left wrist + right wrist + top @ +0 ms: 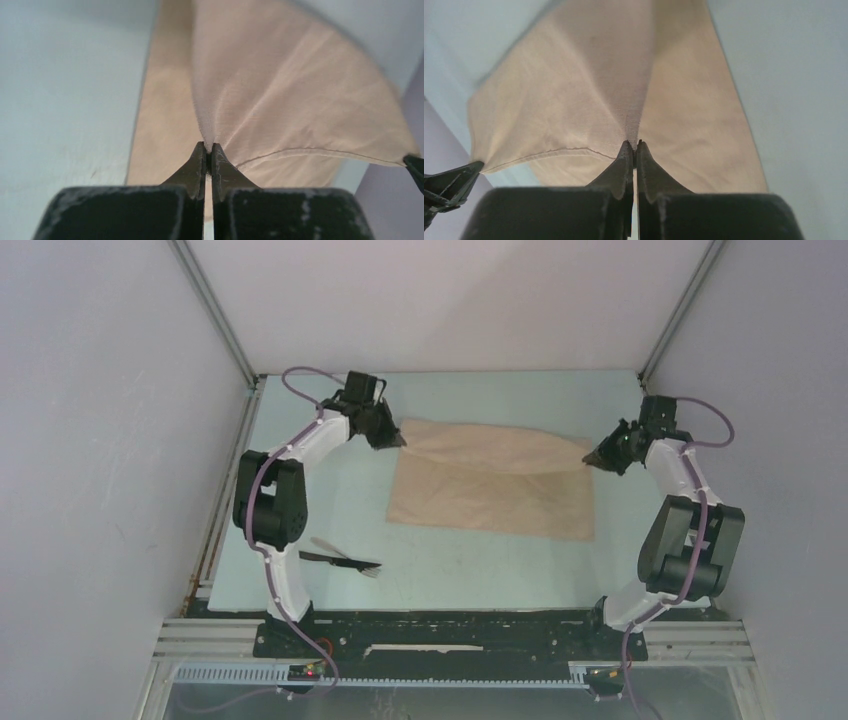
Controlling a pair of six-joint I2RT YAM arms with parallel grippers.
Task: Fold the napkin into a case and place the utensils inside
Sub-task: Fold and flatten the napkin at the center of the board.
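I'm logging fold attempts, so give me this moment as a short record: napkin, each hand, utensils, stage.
napkin: near part flat on the table, far edge lifted off it
left hand: shut on the napkin's far left corner
right hand: shut on the napkin's far right corner
utensils: lying on the table at its near left, apart from the napkin
stage: napkin mid-fold; utensils not yet inside
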